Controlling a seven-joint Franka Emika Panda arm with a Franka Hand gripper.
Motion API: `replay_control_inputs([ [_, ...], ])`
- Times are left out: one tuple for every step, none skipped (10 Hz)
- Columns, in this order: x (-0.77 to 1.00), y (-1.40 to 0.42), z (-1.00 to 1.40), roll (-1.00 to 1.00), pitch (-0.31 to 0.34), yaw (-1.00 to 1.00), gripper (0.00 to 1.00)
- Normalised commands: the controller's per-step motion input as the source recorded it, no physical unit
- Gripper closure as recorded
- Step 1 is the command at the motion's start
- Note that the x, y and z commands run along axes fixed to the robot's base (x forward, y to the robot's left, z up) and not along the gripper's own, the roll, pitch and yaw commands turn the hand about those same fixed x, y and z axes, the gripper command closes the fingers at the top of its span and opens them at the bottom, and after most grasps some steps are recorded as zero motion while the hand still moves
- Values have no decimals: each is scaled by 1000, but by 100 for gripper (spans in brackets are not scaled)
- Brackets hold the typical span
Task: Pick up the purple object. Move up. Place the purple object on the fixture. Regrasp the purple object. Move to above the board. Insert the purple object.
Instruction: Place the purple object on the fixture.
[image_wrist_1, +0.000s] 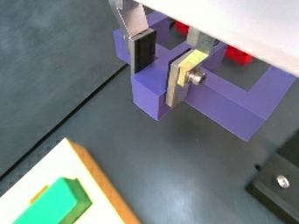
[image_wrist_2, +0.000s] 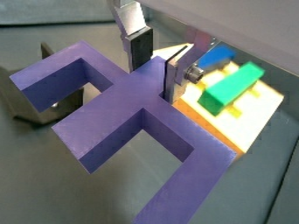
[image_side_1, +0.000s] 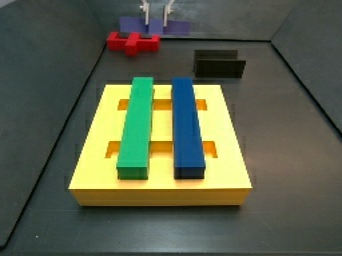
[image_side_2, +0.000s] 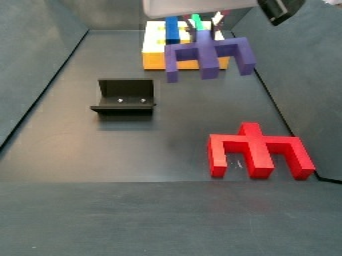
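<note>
Purple object (image_wrist_2: 128, 118) matt plastic; pincer (image_wrist_1: 163, 63) plates bare metal.

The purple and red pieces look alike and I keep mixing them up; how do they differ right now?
The purple piece is clamped between the gripper's fingers and looks lifted off the floor; the red piece lies flat on it, untouched. Purple sits nearer the board, red farther away. Both share the same comb-like shape.

red piece (image_side_2: 261, 152) lying flat on dark floor (image_side_2: 147, 150), apart from everything else
</note>
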Motion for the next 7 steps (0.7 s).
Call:
replay_control_inputs([
  [946, 0, 180, -709, 9, -49, 100],
  [989, 0, 129, -680, 6, -97, 100],
  [1000, 23, 117, -594, 26, -77, 100],
  [906, 194, 74, -346, 166, 0, 100],
  [874, 240, 97, -323, 154, 0, 100],
  [971, 163, 69, -329, 206, -86, 100],
  [969, 191, 54, -403, 129, -111, 100],
])
